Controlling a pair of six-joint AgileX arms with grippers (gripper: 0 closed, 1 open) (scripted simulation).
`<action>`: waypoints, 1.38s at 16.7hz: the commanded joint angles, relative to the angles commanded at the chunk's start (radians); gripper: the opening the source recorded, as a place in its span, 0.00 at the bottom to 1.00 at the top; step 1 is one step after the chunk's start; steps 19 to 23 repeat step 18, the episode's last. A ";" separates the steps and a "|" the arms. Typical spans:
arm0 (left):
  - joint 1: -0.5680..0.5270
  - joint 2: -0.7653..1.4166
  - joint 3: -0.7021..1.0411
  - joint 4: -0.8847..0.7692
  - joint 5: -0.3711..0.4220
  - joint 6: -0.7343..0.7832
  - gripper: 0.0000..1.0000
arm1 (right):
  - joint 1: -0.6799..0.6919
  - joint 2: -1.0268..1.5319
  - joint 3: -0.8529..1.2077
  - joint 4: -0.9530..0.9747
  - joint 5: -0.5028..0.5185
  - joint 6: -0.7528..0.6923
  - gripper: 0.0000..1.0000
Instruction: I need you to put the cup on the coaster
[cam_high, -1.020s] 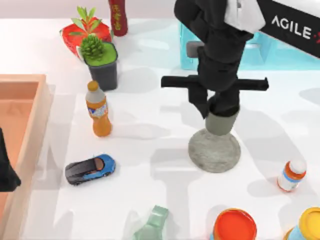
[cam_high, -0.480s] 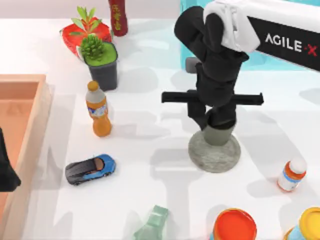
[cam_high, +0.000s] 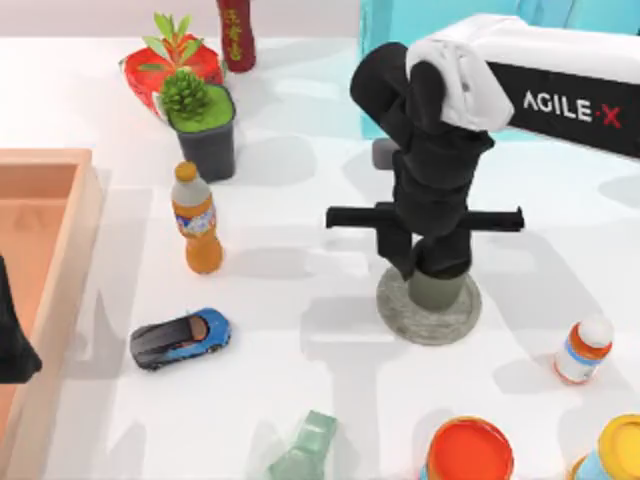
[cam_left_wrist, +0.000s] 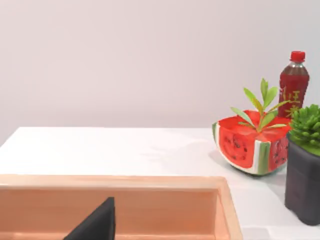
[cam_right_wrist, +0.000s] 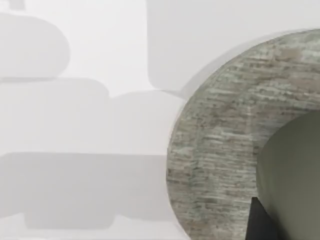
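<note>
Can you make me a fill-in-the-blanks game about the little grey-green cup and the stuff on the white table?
1. The small grey-green cylindrical cup is over the flat round mottled grey ____.
2. The arm above the cup is the ____ arm, its right gripper down at the cup.
3. The little toy car is black and ____.
4. The spiky green plant grows in a ____ square pot.

Missing words: coaster; right; blue; black

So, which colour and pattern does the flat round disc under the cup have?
Mottled grey, stone-like streaks on the flat round coaster; right wrist view shows it best.
</note>
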 joint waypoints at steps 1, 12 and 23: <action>0.000 0.000 0.000 0.000 0.000 0.000 1.00 | 0.000 0.000 0.000 0.000 0.000 0.000 0.15; 0.000 0.000 0.000 0.000 0.000 0.000 1.00 | 0.000 0.000 0.000 0.000 0.000 0.000 0.98; 0.000 0.000 0.000 0.000 0.000 0.000 1.00 | 0.000 0.000 0.000 0.000 0.000 0.000 1.00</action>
